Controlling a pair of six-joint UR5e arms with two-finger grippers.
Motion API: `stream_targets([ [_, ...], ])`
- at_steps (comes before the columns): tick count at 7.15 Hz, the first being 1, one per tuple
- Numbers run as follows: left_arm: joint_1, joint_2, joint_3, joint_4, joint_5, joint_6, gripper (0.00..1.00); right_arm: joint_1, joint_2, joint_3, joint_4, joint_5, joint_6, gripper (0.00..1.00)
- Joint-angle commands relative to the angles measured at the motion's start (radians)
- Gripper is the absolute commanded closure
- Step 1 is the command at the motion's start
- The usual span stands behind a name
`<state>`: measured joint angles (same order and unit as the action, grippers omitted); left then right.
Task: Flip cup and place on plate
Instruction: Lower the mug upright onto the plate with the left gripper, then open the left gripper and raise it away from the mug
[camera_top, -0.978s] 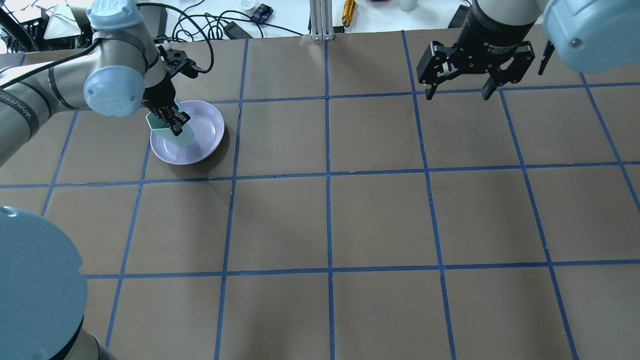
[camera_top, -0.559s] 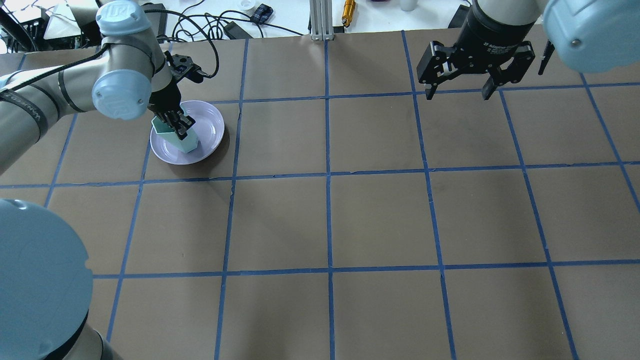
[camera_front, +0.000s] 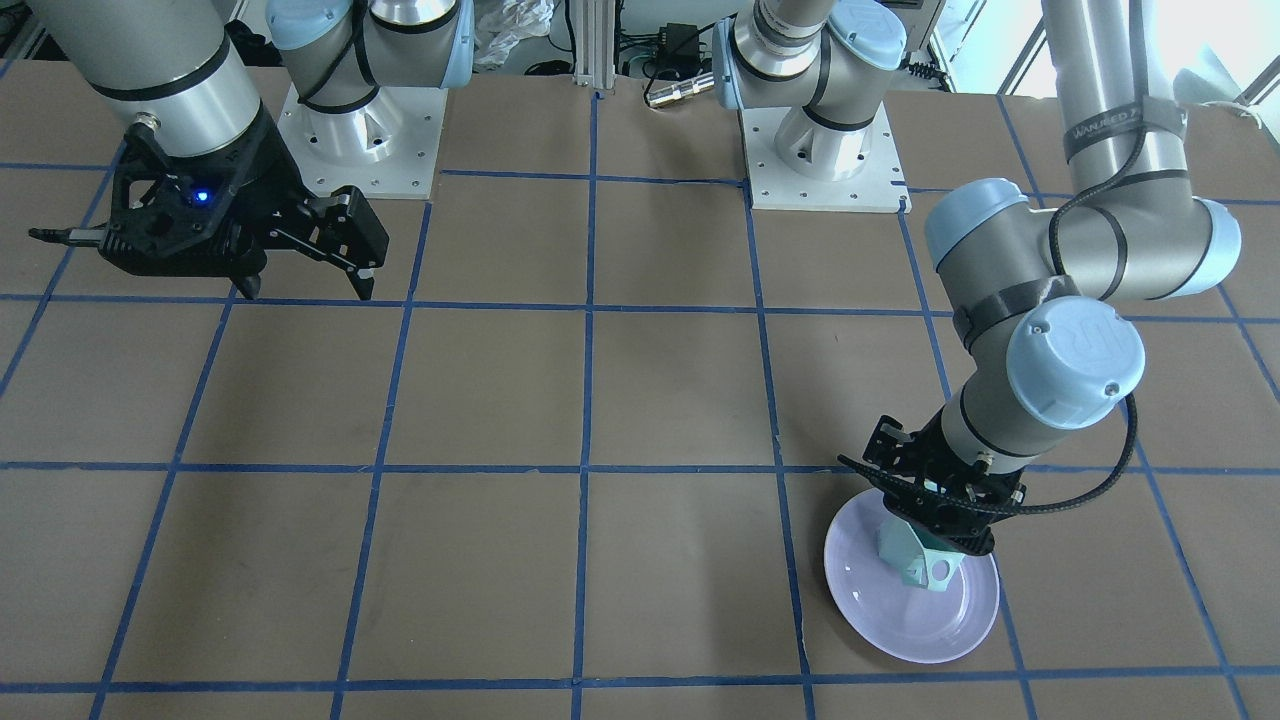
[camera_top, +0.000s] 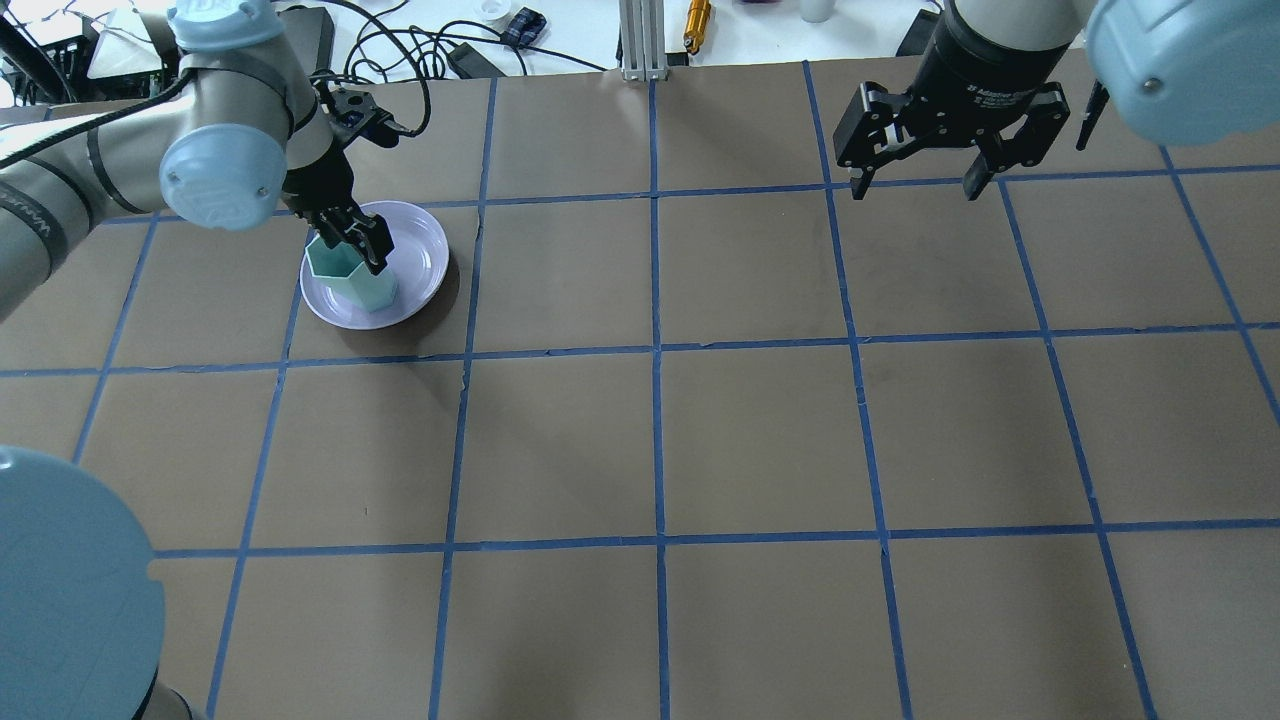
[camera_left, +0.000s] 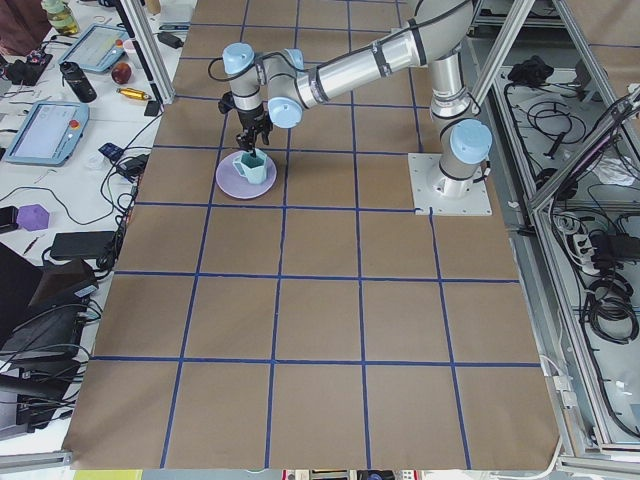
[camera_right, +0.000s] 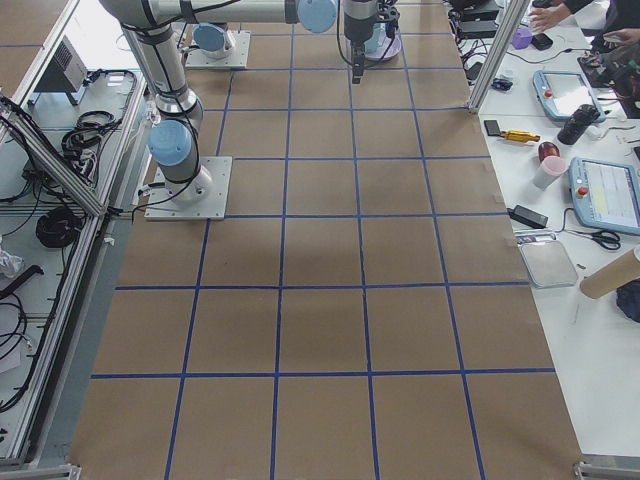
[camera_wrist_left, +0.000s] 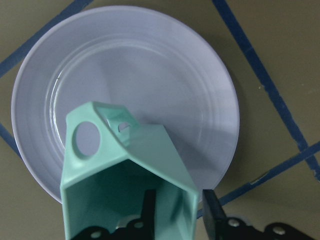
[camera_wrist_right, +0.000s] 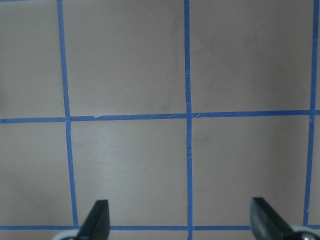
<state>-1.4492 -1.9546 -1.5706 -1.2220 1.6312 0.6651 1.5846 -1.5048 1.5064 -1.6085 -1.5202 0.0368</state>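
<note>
The left tool (camera_top: 374, 258) is opening around the cup's (camera_top: 352, 288) wall, at 2 o'clock of its mouth. The cup sits mouth-up on the plate (camera_top: 427, 262). The right tool (camera_top: 915, 189) hangs released, well apart.

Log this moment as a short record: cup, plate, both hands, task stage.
cup: mouth up, over the plate's middle
plate: flat on the table, under the cup
left hand: opening around the cup's wall, one finger inside, one outside
right hand: open, empty, above the table, far from the plate
stage: cup on the plate, being released
</note>
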Motion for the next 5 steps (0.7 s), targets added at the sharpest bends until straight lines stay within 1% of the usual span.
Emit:
stream_targets([
  [1,-0.006,0.142,-0.002,-0.133,-0.042,-0.161,0.00,0.000,0.000,0.000,-0.001,-0.002,-0.002,0.00],
  [2,-0.031,0.208,-0.003,-0.189,-0.040,-0.248,0.00,0.000,0.000,0.000,-0.001,0.000,0.000,0.00],
  [3,-0.063,0.271,-0.015,-0.218,-0.040,-0.318,0.00,0.000,0.000,0.000,-0.001,0.000,-0.002,0.00],
  [4,-0.098,0.319,-0.019,-0.249,-0.039,-0.381,0.00,0.000,0.000,0.000,-0.001,0.000,0.000,0.00],
  [5,-0.121,0.356,-0.019,-0.260,-0.037,-0.489,0.00,0.000,0.000,0.000,-0.001,0.000,0.000,0.00],
])
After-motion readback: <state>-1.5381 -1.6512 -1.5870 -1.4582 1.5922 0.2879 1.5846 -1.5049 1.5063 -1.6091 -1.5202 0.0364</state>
